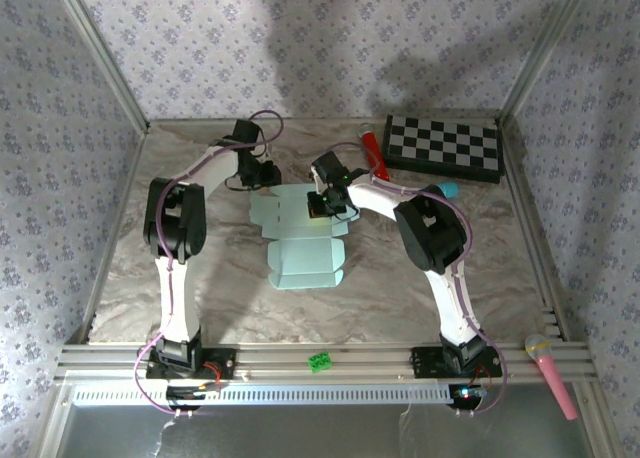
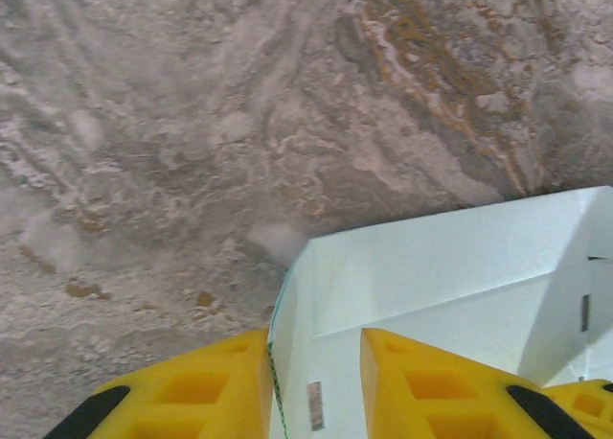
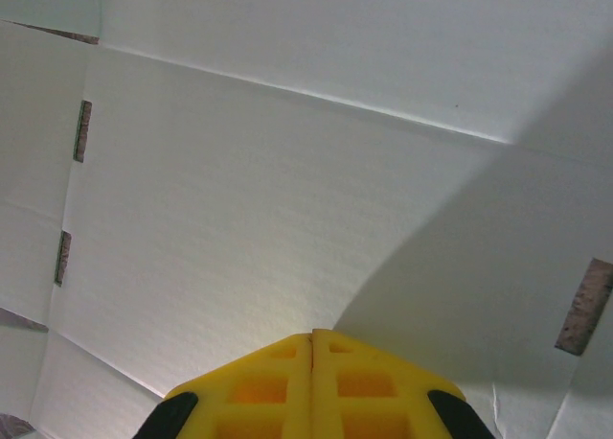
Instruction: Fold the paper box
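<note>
Mint paper box [image 1: 300, 243], seemingly light floppy card, lies mostly flat on the surface [image 1: 370, 298]; left gripper [image 2: 316, 343] parted astride a raised flap edge, right gripper [image 3: 313, 338] closed over a panel; probably best pinched at flaps, bending along creases.

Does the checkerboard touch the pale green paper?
No, the checkerboard lies at the far right corner, clearly apart from the paper box in the middle.

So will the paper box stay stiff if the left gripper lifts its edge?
Probably not: the paper box is thin creased card, so it likely hinges at the folds. Seems light; may slide on the table unless the shut right gripper pins it.
</note>
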Controlling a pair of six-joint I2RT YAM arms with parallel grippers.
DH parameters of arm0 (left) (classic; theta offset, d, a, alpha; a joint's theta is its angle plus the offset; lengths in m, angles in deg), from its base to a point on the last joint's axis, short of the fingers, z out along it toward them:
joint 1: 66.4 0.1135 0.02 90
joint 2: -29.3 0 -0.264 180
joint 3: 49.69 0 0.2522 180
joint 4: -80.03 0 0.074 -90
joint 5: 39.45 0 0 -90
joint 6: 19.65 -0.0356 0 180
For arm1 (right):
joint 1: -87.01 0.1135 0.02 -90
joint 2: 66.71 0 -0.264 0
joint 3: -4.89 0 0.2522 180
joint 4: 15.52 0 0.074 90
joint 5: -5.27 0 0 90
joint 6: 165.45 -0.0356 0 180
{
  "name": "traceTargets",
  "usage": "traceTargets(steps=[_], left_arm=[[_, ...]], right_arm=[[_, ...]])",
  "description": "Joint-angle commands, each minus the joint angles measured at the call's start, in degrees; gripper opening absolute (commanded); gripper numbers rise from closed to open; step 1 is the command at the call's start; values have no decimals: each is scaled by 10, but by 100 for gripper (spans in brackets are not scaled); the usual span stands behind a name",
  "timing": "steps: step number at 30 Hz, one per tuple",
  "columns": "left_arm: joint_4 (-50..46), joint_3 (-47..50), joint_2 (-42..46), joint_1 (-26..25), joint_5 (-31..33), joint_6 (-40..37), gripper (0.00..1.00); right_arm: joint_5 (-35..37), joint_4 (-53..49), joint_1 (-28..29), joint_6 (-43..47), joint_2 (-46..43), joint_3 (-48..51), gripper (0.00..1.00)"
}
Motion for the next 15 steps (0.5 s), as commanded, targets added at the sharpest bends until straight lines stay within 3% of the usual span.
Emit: traceTargets(steps=[1, 15], left_arm=[[-13, -19, 5, -12, -26, -17, 28], [-9, -43, -53, -22, -55, -5, 28]], right_arm=[[-1, -6, 3, -8, 20, 9, 5], [-8, -8, 6, -3, 24, 7, 5]])
